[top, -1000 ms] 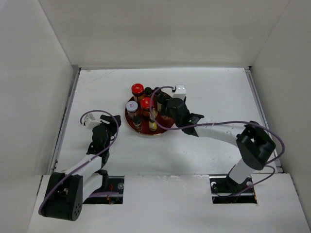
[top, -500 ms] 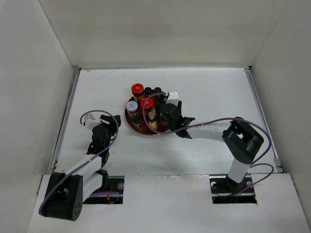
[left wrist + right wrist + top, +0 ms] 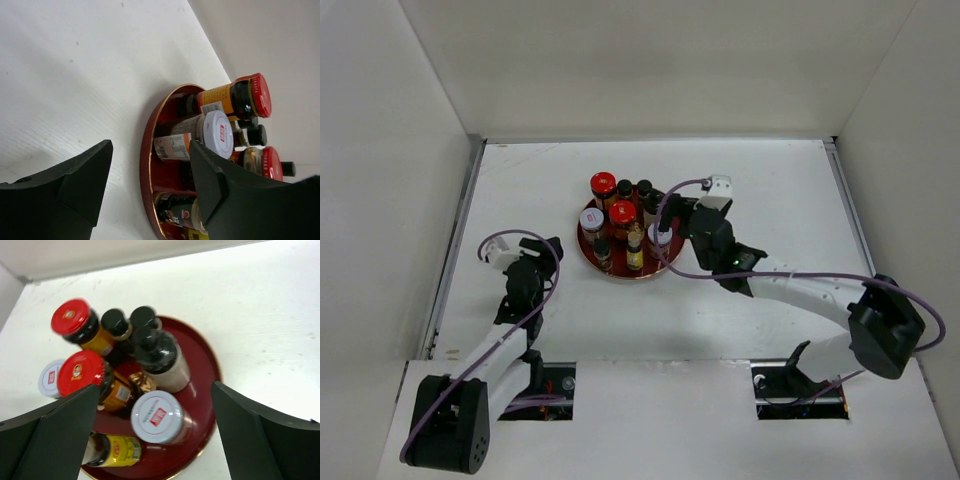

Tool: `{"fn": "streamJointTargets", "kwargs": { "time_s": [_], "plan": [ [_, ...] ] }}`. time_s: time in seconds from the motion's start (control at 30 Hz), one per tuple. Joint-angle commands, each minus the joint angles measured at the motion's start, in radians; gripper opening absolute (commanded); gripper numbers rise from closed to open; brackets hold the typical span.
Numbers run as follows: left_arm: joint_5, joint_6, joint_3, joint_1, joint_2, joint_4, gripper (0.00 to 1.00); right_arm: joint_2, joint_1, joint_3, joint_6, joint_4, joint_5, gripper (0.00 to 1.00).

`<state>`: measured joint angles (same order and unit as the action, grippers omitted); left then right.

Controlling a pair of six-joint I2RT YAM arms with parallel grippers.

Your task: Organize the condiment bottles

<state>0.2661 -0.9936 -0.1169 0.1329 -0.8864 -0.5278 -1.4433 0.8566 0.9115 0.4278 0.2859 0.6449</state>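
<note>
The right gripper has its two black fingers spread wide with nothing between them. It hangs just beside the right rim of the round red glossy tray, looking down onto it. The left gripper is likewise parted and empty, low over the white table and well apart from the tray on its left.

All the condiment bottles stand packed close together on the tray, and none is on the bare table. Nearest the right fingers is a white-lidded glass jar by the tray's edge. Behind it stands a pale jar with a black domed cap. Further back are two small black-capped dark bottles and two brown jars with red lids. A slim yellowish bottle stands at the near rim.

These look like glass: stiff, smooth and likely slippery, light enough for one gripper but apt to knock over a neighbour if bumped. I would take any of them around the body just under the lid, coming in from the tray's outer edge where the fingers have room. The slim bottle seems the easiest to tip.

The overhead view gives only the lids and the spacing. The left wrist view, from low down, shows the labels, the jar sides and their differing heights. The right wrist view picks out a gold-capped bottle among the jars that I can barely make out from above, so I would not swear to the exact count.
</note>
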Motion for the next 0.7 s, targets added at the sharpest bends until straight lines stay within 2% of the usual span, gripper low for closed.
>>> {"fn": "streamJointTargets", "kwargs": {
  "time_s": [0.0, 0.17, 0.33, 0.57, 0.67],
  "plan": [
    [0.042, 0.024, -0.027, -0.002, -0.005, 0.012, 0.62, 0.052, -0.046, -0.075, 0.054, -0.008, 0.074, 1.00],
    [0.033, 0.078, -0.084, 0.000, -0.080, 0.043, 0.63, 0.075, -0.115, -0.115, 0.107, -0.109, 0.052, 1.00],
    [0.041, 0.075, -0.150, -0.002, -0.138, 0.132, 0.64, 0.026, -0.116, -0.091, 0.120, -0.171, 0.049, 1.00],
    [0.038, 0.064, -0.168, 0.007, -0.126, 0.172, 0.62, 0.070, -0.116, -0.109, 0.118, -0.160, 0.079, 1.00],
    [0.045, 0.070, -0.170, 0.027, -0.112, 0.172, 0.64, 0.098, -0.116, -0.129, 0.121, -0.134, 0.064, 1.00]
  ]
}}
